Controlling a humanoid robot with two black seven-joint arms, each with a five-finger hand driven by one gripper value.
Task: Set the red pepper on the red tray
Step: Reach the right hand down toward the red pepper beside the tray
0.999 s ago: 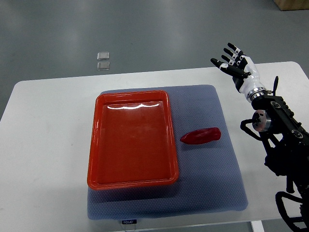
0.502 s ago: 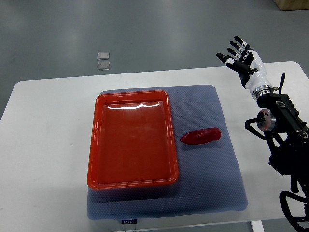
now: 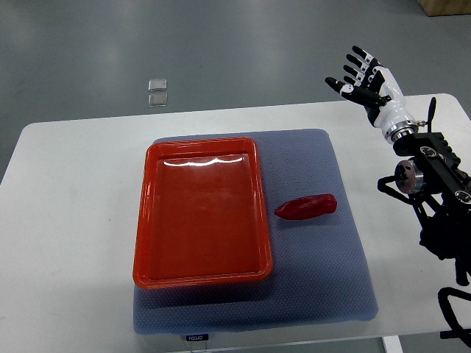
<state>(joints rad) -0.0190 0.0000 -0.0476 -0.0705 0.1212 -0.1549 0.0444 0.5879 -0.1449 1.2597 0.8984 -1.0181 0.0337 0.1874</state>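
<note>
The black-and-white right hand (image 3: 370, 87) hovers with fingers spread, holding nothing, over the table's far right corner. The glossy red pepper (image 3: 307, 207) lies on the blue-grey mat (image 3: 324, 279), just beside the shiny red plastic tray (image 3: 143, 220). Reaching looks like the step in hand; next the hand needs to descend and close around the pepper.

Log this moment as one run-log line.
right hand: open, empty, raised at table's far right | red pepper: on mat, right of red tray | tray: empty
</note>
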